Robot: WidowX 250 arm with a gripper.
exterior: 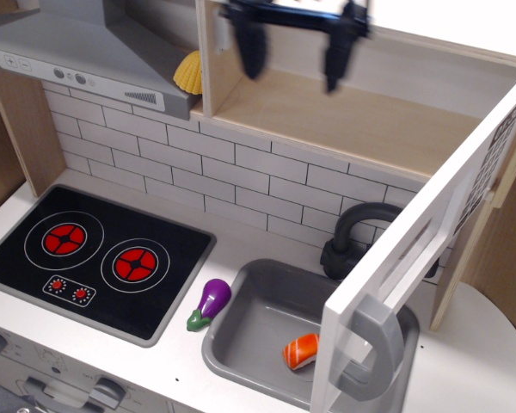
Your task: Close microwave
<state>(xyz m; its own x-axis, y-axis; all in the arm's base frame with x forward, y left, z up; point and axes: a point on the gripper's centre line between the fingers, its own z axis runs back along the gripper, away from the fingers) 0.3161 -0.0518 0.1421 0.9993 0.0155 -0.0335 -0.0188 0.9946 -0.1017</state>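
The microwave [344, 120] is a pale-wood box at the top right. Its white door [430, 249] stands swung wide open toward me, with the grey bar handle [370, 344] at its near end. The inside is empty. My gripper [294, 60] hangs at the top centre in front of the microwave's open cavity, blurred, with its two dark fingers [251, 50] spread apart and nothing between them. It is far from the door handle.
A grey range hood [77, 56] with a yellow shell-shaped toy [187, 70] is at top left. Below are a black stove [95, 258], a purple eggplant [211, 301], a grey sink [267, 327] holding an orange sushi toy [301, 350], and a black faucet [353, 232].
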